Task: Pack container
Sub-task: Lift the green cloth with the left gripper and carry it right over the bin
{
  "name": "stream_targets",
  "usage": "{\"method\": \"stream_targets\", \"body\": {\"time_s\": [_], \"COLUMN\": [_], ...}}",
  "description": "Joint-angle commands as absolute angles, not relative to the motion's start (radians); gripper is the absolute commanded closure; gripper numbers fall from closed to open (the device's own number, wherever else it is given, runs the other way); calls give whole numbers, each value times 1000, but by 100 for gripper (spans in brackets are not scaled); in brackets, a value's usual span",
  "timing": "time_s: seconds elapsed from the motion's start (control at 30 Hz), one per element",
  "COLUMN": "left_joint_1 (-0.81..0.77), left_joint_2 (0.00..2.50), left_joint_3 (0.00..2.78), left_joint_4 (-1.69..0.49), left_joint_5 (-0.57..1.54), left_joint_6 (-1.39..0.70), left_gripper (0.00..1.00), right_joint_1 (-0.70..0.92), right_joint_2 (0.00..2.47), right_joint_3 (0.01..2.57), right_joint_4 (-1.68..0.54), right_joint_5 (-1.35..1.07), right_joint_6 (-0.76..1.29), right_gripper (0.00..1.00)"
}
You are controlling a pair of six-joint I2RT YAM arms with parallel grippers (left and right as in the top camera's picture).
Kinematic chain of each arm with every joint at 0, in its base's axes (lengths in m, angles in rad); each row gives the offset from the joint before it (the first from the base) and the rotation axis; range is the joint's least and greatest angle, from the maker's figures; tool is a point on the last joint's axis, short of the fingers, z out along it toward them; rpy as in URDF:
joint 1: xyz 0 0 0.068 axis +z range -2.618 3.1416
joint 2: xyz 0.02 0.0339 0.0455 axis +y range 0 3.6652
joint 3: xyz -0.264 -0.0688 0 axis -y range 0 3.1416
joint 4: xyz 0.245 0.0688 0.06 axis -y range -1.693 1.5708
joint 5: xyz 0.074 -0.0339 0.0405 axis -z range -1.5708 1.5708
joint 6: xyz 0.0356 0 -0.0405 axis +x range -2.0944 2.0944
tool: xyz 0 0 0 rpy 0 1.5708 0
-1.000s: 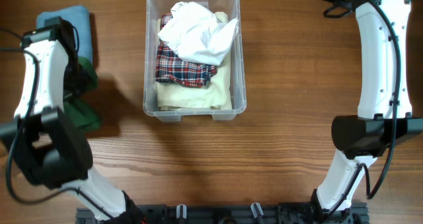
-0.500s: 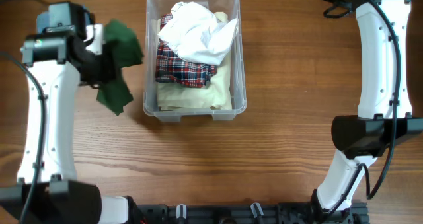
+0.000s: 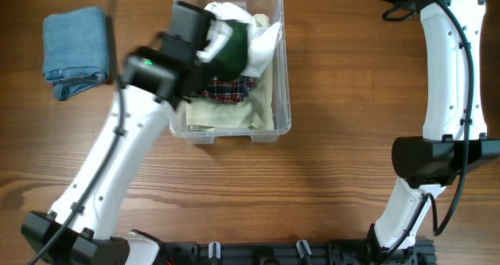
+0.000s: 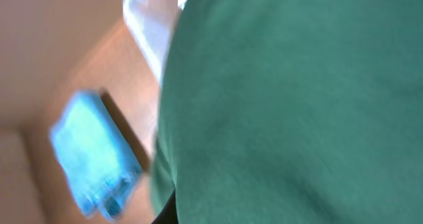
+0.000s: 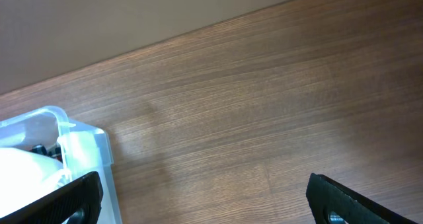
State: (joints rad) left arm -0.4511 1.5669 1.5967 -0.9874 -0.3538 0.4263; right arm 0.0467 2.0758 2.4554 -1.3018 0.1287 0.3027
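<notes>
The container (image 3: 282,69), a clear tub, stands at the table's back centre. It holds a cream cloth (image 3: 234,115), a plaid cloth (image 3: 228,90) and a white cloth (image 3: 262,38). Over its left half hangs my left gripper (image 3: 211,41), shut on a dark green cloth (image 3: 232,52). That green cloth (image 4: 297,105) fills the left wrist view and hides the fingers. My right gripper (image 5: 213,203) stands open far back on the right, above bare wood, with the container's corner (image 5: 74,142) to its left.
A folded blue cloth (image 3: 76,51) lies at the back left of the table, blurred in the left wrist view (image 4: 92,158). The right arm (image 3: 451,69) runs along the right side of the table.
My left arm has swung right from the table's left side to above the container, carrying the green cloth. The blue cloth is uncovered again. The right arm has not moved.
</notes>
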Motion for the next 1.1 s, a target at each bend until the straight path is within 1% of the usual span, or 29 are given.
{"method": "stream_targets", "body": {"time_s": [0.0,0.13,0.33,0.47,0.73,0.9,1.07], "left_joint_1": [-556,-607,-614,-629,-701,-709,-708], "left_joint_2": [1559,1608,1713,1752,1766,1769,1769], "left_joint_3": [1621,1621,1621,1621,1621,1617,1581], "left_joint_4": [-928,-919,-925,-933,-1019,-1056,-1055], "left_joint_5": [-561,-664,-806,-873,-845,-797,-797], "left_joint_6": [521,520,505,400,154,43,-10], "left_gripper": [96,96,96,96,96,96,96], "right_joint_1": [47,47,47,47,47,47,47], "right_joint_2": [2085,2085,2085,2085,2085,2085,2085], "right_joint_3": [2455,2455,2455,2455,2455,2455,2455], "right_joint_4": [-1302,-1302,-1302,-1302,-1302,-1302,-1302], "right_joint_5": [138,138,138,138,138,138,138], "right_joint_6": [315,315,315,315,315,315,315], "right_gripper": [0,0,0,0,0,0,0]}}
